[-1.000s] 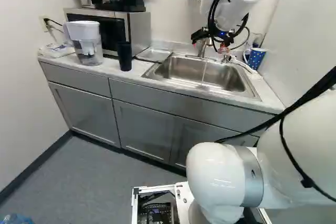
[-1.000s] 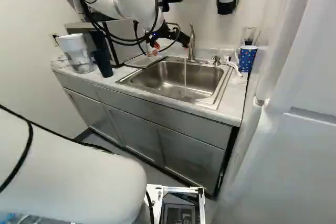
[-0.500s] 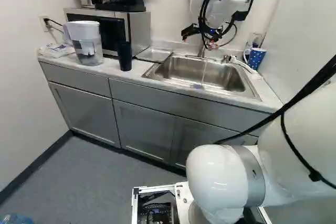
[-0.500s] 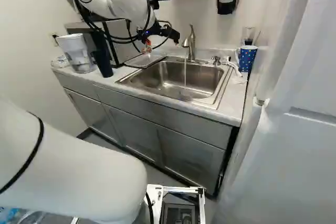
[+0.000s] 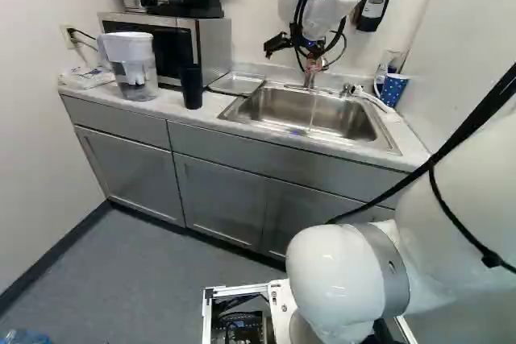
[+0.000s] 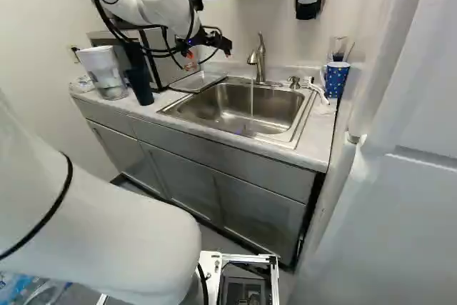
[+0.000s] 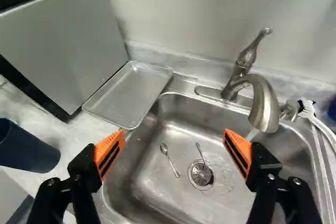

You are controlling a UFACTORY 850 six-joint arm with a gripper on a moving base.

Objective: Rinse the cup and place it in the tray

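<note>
My gripper (image 6: 190,63) hangs above the back left of the sink in the right base view. In the wrist view, the gripper (image 7: 174,135) is wide open over the sink, with nothing between its orange pads. A dark cup (image 7: 26,148) lies outside the left finger, beyond the sink's rim; the left base view shows this dark cup (image 5: 191,86) upright on the counter. The shallow metal tray (image 7: 128,93) rests empty between microwave and sink, ahead of the left finger. A blue dotted cup (image 6: 335,80) stands right of the sink.
Water runs from the faucet (image 7: 265,103) into the sink (image 6: 235,108), where two spoons lie near the drain (image 7: 201,174). A microwave (image 5: 211,47) and a pitcher (image 5: 133,70) stand left of the tray. A white brush (image 6: 314,88) lies beside the dotted cup.
The arm has swung left in both base views, carrying the open gripper from over the sink's back toward the tray side. The base, cups and tray have stayed put.
</note>
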